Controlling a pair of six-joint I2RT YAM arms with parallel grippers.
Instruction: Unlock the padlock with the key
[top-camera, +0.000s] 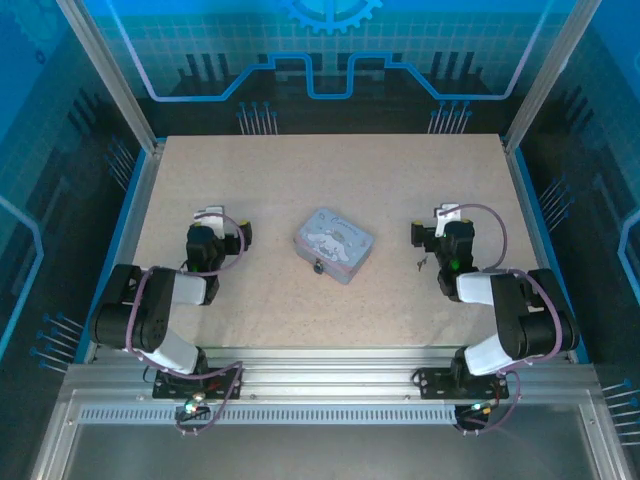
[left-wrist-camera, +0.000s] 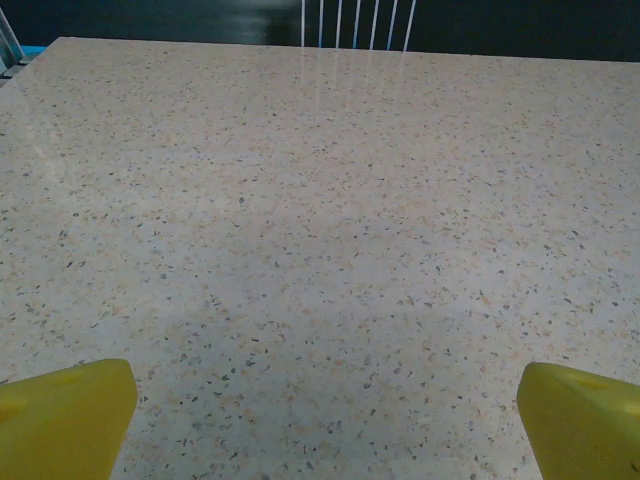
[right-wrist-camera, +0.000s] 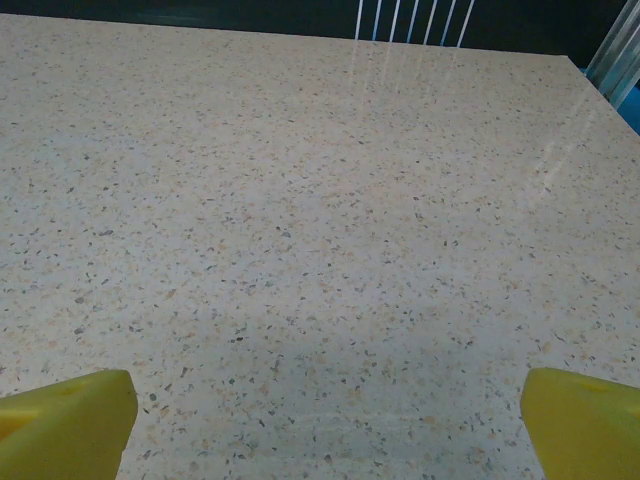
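Observation:
The tiny dark padlock (top-camera: 318, 266) hangs at the near edge of a pale blue cartoon-printed tin (top-camera: 333, 243) in the middle of the table. The key (top-camera: 421, 264) is a thin dark sliver lying on the table right of the tin, just left of the right arm's wrist. My left gripper (top-camera: 210, 215) rests left of the tin, and my right gripper (top-camera: 447, 213) rests right of it, beyond the key. In each wrist view the yellow fingertips (left-wrist-camera: 65, 415) (right-wrist-camera: 585, 425) stand far apart over bare speckled table, so both grippers (left-wrist-camera: 325, 420) (right-wrist-camera: 328, 420) are open and hold nothing.
The speckled beige table (top-camera: 330, 170) is bordered by blue rails and metal posts (top-camera: 110, 80) at the back corners. Thin white rods (left-wrist-camera: 355, 22) stand past the far edge. Bare tabletop stretches ahead of both grippers.

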